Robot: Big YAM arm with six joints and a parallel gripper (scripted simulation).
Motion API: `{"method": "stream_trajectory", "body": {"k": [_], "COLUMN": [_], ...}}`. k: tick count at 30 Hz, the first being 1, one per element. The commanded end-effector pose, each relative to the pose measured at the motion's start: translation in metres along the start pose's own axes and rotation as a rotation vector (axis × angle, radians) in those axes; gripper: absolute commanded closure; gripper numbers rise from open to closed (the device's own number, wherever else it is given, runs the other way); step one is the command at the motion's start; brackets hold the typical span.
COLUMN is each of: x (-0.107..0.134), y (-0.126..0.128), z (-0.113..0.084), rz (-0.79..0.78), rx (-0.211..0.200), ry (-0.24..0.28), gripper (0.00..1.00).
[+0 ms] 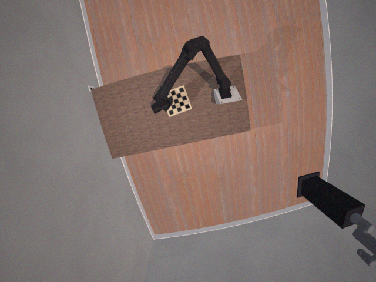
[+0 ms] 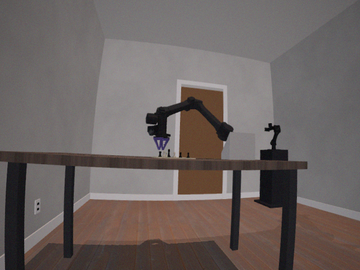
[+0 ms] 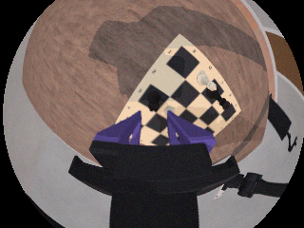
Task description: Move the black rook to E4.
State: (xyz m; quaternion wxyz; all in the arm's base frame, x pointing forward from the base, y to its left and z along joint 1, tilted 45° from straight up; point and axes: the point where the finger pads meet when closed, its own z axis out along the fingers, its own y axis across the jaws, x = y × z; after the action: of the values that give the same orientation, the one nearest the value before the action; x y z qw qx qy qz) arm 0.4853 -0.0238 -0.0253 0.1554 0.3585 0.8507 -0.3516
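Exterior view, left to right: gripper (image 2: 160,144) poised above the left end of the board (image 2: 185,158), directly over a black piece (image 2: 159,154) (perhaps the rook, though too small to tell). Other pieces (image 2: 180,154) strung out to the right, all seemingly upright. Looks like the approach step, with nothing lifted yet. Next move, probably: straight descent around the chosen piece, closing on its body without nudging the neighbours, then a carry to E4. Jaws part-way apart, nothing between them, touching nothing. Bare board squares showing through the gap in the wrist view.
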Motion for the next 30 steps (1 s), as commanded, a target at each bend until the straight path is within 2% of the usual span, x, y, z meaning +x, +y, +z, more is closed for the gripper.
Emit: {"method": "stream_trajectory", "body": {"k": [1,15,20,30], "x": [0.0,0.0,0.0,0.0], "y": [0.006,0.006,0.0,0.0], "z": [-0.007,-0.006,0.009,0.022], "rz": [0.0,0.0,-0.002,-0.002], "rx": [-0.011,-0.01,0.004,0.005], "ry": [-0.012,-0.011,0.0,-0.001], "gripper": [0.65,0.65,0.65,0.65]}}
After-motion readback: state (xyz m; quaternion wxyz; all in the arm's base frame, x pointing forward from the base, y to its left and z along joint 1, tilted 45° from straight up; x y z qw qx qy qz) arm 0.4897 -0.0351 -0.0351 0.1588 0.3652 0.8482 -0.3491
